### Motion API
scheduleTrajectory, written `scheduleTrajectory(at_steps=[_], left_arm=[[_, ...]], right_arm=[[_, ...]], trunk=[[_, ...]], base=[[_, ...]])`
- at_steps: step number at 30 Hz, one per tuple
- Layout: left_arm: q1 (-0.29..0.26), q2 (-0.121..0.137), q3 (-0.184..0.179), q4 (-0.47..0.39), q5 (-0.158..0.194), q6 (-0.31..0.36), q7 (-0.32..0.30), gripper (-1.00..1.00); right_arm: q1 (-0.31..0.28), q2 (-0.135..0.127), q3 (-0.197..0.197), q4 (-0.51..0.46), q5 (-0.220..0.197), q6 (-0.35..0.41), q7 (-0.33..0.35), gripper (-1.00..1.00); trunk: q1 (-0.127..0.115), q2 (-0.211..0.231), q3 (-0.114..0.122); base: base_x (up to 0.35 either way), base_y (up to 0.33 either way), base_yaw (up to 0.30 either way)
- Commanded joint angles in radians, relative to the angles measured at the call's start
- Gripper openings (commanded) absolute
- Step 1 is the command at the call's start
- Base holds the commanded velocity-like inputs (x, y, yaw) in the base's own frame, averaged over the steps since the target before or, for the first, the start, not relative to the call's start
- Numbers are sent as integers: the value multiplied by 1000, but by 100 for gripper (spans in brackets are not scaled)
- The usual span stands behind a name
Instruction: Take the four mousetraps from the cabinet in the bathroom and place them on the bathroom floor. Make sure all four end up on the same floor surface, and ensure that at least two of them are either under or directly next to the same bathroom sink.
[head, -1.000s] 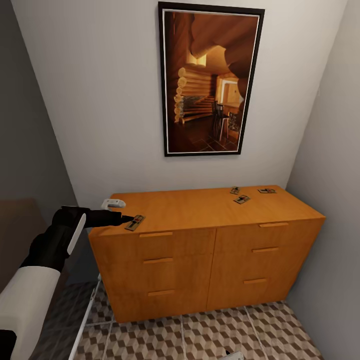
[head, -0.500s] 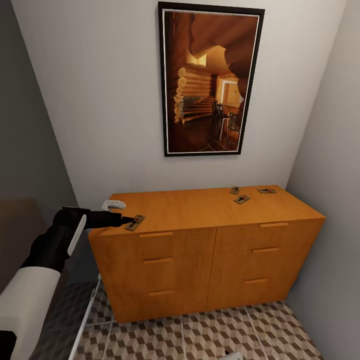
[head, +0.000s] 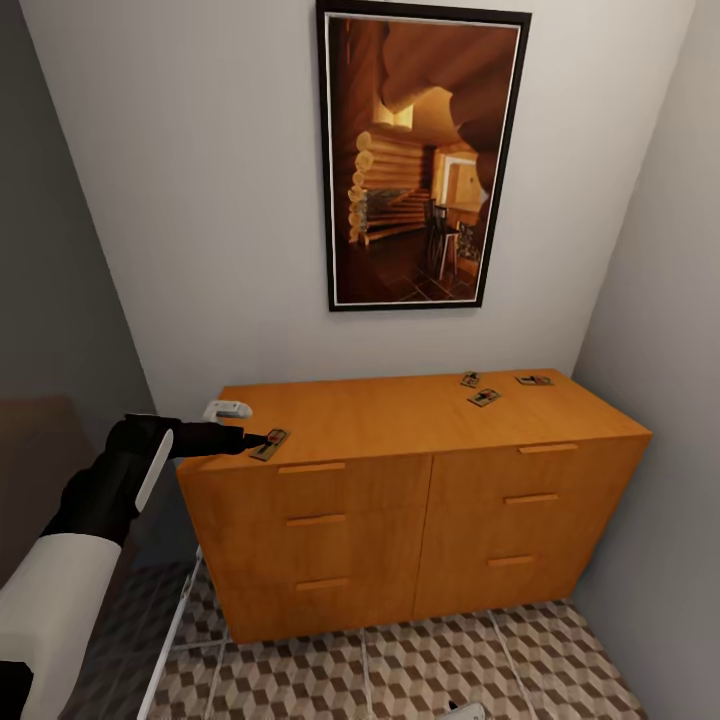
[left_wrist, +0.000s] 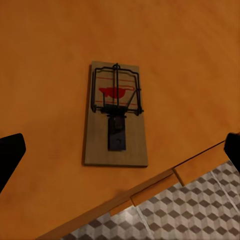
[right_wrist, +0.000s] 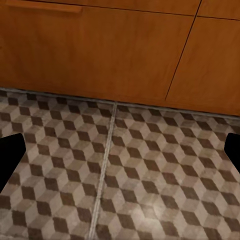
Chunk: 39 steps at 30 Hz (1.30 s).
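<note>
Down low, the right gripper (right_wrist: 120, 150) hangs over the bathroom floor (right_wrist: 150, 190), close to the front of the cabinet (right_wrist: 125, 55), and its two black fingers are spread wide with nothing between them. A bit farther on, the left gripper (head: 262, 438) sits at the front left corner of the cabinet top (head: 400, 410). In the last second it has crept a tiny bit closer to the nearest mousetrap (head: 270, 445). In the left wrist view that mousetrap (left_wrist: 116, 116) lies flat on the wood near the front edge, and the left gripper's fingers (left_wrist: 10, 152) are spread far apart, one on each side of it and not touching it. Farther back, three more mousetraps (head: 484, 398) lie near the back right of the top, just where they were before. A tall picture (head: 420, 155) hangs on the wall behind.
</note>
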Motion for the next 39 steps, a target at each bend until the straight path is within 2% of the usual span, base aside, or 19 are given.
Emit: scheduleTrajectory(at_steps=[1, 21, 39], left_arm=[[-1, 1, -1, -1, -1, 4, -3, 100], [-1, -1, -2, 0, -1, 4, -3, 100], [-1, -1, -18, 0, -1, 4, -3, 100]], right_arm=[[-1, 0, 4, 1, 7, -2, -10, 100], [-1, 0, 4, 1, 7, -2, -11, 100], [-1, 0, 5, 1, 8, -3, -12, 100]], trunk=[[0, -1, -2], [0, -1, -31], [0, -1, -34]], base=[[0, 0, 0], [10, 0, 0], [80, 0, 0]])
